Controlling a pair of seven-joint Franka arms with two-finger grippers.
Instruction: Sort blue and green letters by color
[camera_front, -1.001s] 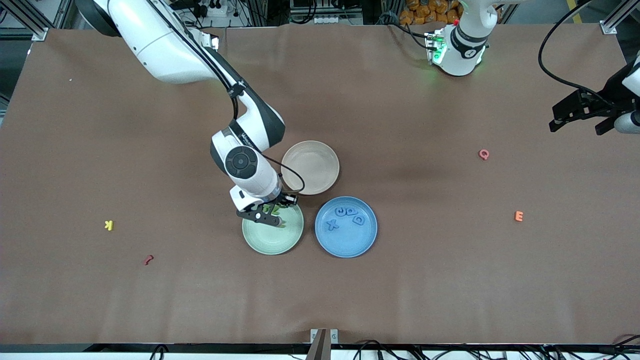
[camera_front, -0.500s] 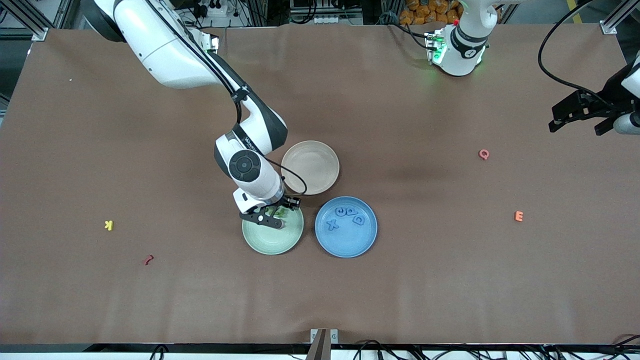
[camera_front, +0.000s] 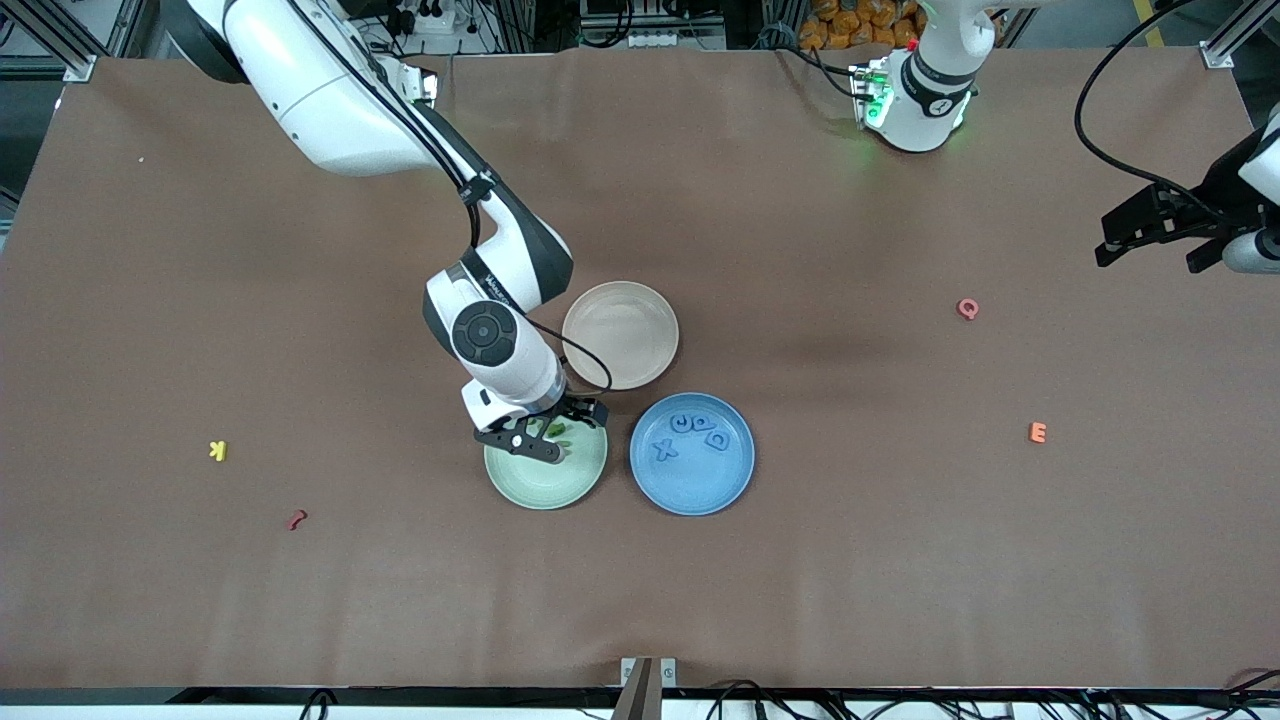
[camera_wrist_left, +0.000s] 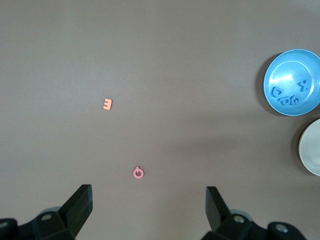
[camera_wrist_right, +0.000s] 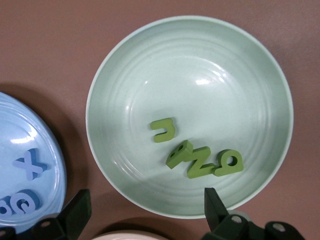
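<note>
Nearest the front camera, on the brown worktop, sit a green bowl and a blue bowl side by side, the blue one at three o'clock from the green.

Four green letters lie in the green bowl, three of them touching in a row, one just apart.

Four blue letters lie in the blue bowl, an X among them.

The right gripper hangs over the green bowl, fingers released and holding nothing.

A cream bowl stands at twelve o'clock from the gap between the coloured bowls.

The left gripper waits at its own end of the worktop, fingers spread wide over bare worktop.
</note>
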